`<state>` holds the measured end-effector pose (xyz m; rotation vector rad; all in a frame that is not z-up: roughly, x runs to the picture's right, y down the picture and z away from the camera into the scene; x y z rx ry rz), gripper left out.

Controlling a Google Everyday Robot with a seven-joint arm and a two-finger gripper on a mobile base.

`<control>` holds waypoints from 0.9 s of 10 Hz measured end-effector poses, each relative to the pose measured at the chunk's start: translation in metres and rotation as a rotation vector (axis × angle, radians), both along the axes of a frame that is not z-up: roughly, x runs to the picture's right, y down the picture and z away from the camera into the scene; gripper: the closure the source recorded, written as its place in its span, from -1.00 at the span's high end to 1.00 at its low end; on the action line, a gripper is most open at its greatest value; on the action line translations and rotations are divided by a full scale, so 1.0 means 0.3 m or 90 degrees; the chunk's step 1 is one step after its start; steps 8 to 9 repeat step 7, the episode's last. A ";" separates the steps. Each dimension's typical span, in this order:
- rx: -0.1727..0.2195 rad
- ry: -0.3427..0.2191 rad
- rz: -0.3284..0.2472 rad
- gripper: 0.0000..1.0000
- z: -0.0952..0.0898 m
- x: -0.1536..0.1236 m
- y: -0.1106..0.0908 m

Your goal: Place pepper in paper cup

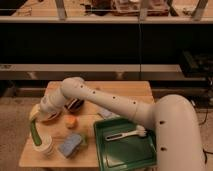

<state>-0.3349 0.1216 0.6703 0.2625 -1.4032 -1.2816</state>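
Observation:
The pepper (34, 131) is long, slim and green. It is almost upright at my gripper (35, 115) at the table's left side. The gripper is opening at its upper end. The pepper's lower tip sits at the left rim of the paper cup (46, 145), a short white-cream cup near the table's front left edge. I cannot tell whether the tip is inside the rim or just beside it. My white arm (100, 100) reaches in from the right across the table.
An orange-red bowl (51, 117) and a dark striped bowl (75, 104) sit behind the cup. A small orange item (71, 121) and a blue sponge (70, 144) lie beside it. A green tray (127, 152) with a white brush (126, 134) fills the table's right front.

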 end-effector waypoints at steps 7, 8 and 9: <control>0.050 -0.057 0.005 0.60 -0.038 0.018 -0.006; 0.050 -0.057 0.005 0.60 -0.038 0.018 -0.006; 0.050 -0.057 0.005 0.60 -0.038 0.018 -0.006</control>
